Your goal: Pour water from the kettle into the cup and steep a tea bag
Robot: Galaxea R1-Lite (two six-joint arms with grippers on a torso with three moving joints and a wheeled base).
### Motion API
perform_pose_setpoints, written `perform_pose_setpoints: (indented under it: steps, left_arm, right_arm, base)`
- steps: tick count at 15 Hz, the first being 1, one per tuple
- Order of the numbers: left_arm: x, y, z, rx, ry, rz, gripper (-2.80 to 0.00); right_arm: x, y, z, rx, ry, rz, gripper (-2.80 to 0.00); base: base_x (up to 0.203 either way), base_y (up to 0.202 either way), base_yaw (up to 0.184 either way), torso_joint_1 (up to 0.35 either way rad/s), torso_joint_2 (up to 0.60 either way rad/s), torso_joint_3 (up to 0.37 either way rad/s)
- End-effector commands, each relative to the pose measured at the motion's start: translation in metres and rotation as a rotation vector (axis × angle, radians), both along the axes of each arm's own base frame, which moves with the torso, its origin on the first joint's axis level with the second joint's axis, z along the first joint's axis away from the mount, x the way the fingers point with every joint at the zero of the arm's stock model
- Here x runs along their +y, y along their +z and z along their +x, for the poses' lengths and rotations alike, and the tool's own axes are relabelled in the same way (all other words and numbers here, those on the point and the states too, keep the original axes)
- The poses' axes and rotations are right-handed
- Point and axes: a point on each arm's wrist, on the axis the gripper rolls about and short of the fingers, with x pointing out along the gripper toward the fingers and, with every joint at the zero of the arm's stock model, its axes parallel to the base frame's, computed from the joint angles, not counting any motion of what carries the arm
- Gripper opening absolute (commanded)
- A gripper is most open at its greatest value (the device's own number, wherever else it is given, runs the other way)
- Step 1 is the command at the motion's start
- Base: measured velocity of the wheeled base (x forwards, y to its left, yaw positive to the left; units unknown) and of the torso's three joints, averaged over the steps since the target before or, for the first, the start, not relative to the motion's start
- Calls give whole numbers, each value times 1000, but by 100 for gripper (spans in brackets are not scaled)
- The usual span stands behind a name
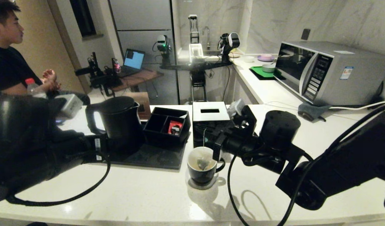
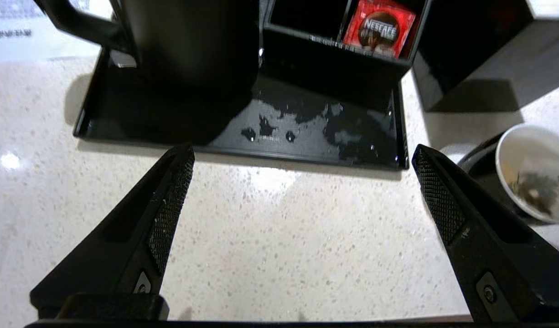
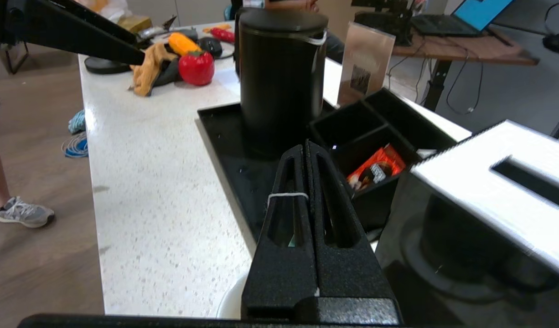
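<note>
Head view: speckled white countertop (image 1: pixel 142 191), kitchen.

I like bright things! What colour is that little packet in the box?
Red small packet, left wrist view.

Head camera overlooks the counter; both wrist cameras closely share the kettle (image 2: pixel 193 54).

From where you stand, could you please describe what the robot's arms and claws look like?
Both arms are matte black, built from chunky cylindrical segments, with loose black cables looping off them. The left claw has two long wedge-shaped black fingers with knurled inner faces and a small screw near each base. The right claw has the same fingers, hollowed with slots.
</note>
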Motion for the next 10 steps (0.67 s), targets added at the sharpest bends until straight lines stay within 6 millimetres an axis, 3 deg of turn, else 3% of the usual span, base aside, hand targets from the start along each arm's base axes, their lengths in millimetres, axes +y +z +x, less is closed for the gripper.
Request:
perform_pose_setpoints:
  steps: [1, 5, 10]
  left_arm:
    - [3, -7, -4, 4, 6, -2, 0]
    - [10, -23, -19, 6, 21, 1, 0]
    - [16, -24, -35, -31, 17, -11, 0]
  right_arm:
    - [1, -12, 1, 20, 3, -17, -280]
    - [2, -15, 1, 18, 6, -15, -280]
    - [1, -15, 0, 18, 6, -15, -280]
  base:
    - [0, 0, 0, 0, 0, 0]
    - [0, 0, 0, 0, 0, 0]
    - [0, 0, 0, 0, 0, 0]
